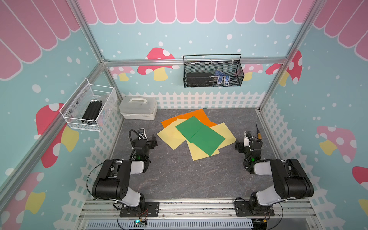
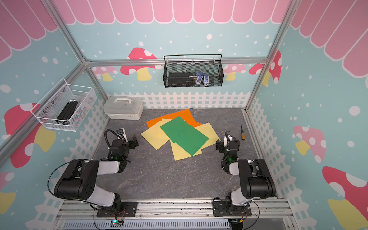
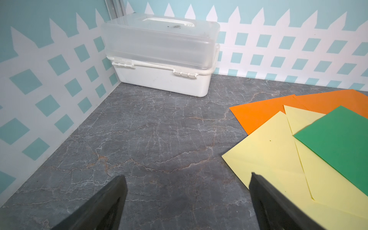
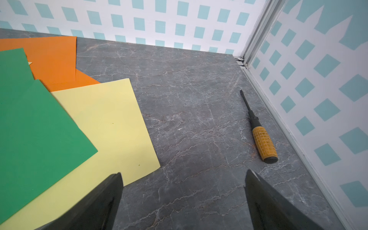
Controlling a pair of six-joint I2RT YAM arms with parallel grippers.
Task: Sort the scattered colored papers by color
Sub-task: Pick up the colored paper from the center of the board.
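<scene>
The colored papers lie in one overlapping pile at the middle-back of the grey table. Two green sheets are on top, pale yellow sheets fan out beneath, and orange sheets lie lowest, toward the back wall. My left gripper hovers just left of the pile, open and empty; in the left wrist view one of its fingers overlaps a yellow sheet. My right gripper stands at the pile's right edge, also open and empty. In the right wrist view a yellow sheet's corner lies beside its finger.
A white plastic box with a handle stands in the back left corner. A yellow-handled screwdriver lies by the right wall. A black wire basket hangs on the back wall, a white mesh basket on the left wall.
</scene>
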